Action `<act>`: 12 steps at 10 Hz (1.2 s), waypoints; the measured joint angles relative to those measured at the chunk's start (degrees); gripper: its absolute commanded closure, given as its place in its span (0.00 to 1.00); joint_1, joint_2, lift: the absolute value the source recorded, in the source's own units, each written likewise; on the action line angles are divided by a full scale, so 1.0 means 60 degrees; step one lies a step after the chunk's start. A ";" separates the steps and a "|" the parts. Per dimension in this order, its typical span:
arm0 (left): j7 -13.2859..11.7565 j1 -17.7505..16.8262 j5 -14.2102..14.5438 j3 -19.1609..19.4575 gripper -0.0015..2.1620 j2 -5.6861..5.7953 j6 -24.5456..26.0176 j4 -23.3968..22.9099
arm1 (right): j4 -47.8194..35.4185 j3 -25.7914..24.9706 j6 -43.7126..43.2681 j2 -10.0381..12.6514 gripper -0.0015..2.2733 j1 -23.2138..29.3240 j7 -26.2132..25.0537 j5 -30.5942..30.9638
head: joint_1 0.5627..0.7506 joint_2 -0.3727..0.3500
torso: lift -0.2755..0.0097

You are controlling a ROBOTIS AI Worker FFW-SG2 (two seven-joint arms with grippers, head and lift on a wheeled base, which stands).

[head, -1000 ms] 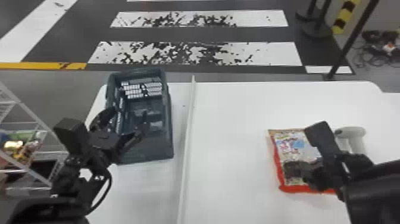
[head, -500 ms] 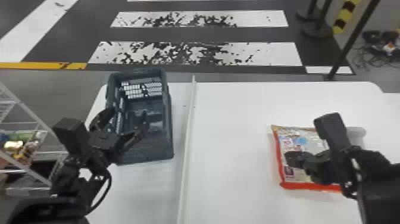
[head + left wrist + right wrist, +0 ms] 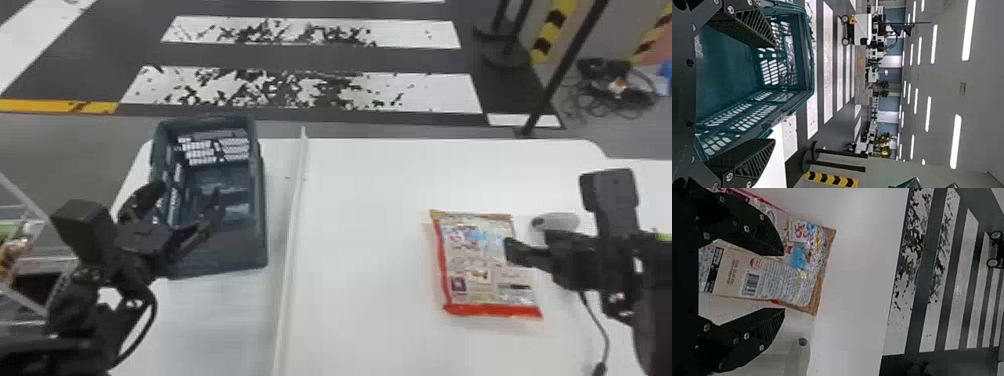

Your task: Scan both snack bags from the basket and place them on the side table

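With our right gripper [image 3: 784, 282] gaping by the snack bag [image 3: 475, 270] flat on the table [image 3: 365, 225] and our left gripper [image 3: 189, 189] spread at the basket [image 3: 220, 260], we should clear the bag before squarely gripping the scanner [image 3: 562, 221].

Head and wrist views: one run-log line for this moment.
snack bag: flat on white table, ungripped | right gripper: open, at snack bag | left gripper: open, at basket

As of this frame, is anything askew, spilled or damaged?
Only the floor's white stripes look odd: ragged dark patches break them up, as if worn. On the table, nothing looks spilled; the snack bag lies flat, the basket stands upright.
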 measured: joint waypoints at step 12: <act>0.0032 -0.0043 0.0048 0.0143 0.07 0.0000 0.0000 0.0113 | 0.5872 -0.0662 -0.1157 -0.0761 1.00 -0.2954 -0.0582 0.0270 | 0.70 0.27 | 0.70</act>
